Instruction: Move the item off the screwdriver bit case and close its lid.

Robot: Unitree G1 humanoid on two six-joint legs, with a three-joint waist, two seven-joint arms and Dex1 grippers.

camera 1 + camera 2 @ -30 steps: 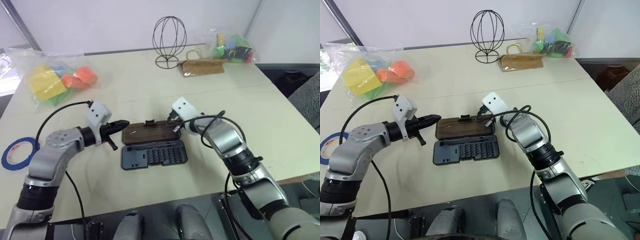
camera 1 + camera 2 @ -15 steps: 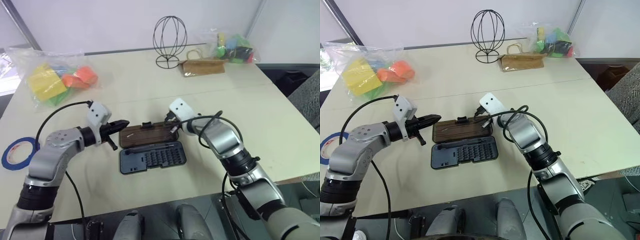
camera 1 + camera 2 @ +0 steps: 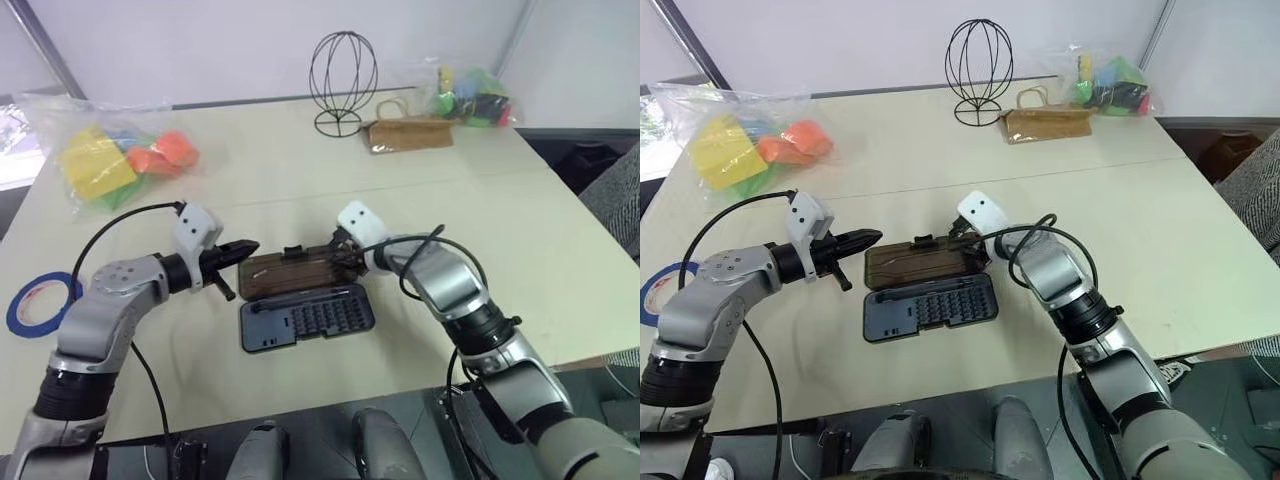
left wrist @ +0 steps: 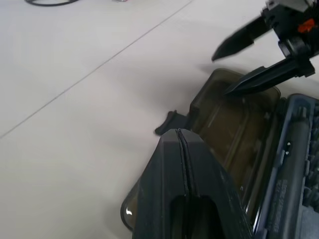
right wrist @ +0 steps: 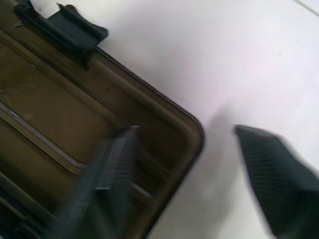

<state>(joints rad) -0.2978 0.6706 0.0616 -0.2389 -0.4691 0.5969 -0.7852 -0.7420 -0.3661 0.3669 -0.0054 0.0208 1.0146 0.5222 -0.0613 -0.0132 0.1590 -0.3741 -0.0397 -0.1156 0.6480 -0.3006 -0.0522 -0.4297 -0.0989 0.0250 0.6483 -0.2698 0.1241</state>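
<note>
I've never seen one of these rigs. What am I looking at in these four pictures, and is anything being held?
A two-armed humanoid robot. Two pictures come from its head, looking down at a table; two from cameras on its wrists. The screwdriver bit case lies open, its brown lid flat beside the tray. The left gripper, shut, hovers at the lid's left end. The right gripper, open, straddles the lid's right corner. Neither holds anything. Bags of toys, a wire stand and blue tape lie around.

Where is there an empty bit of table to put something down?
The pale table is bare right of the open bit case, and between that case and the black wire globe. It is crowded around the case, where the left gripper and right gripper sit.
</note>
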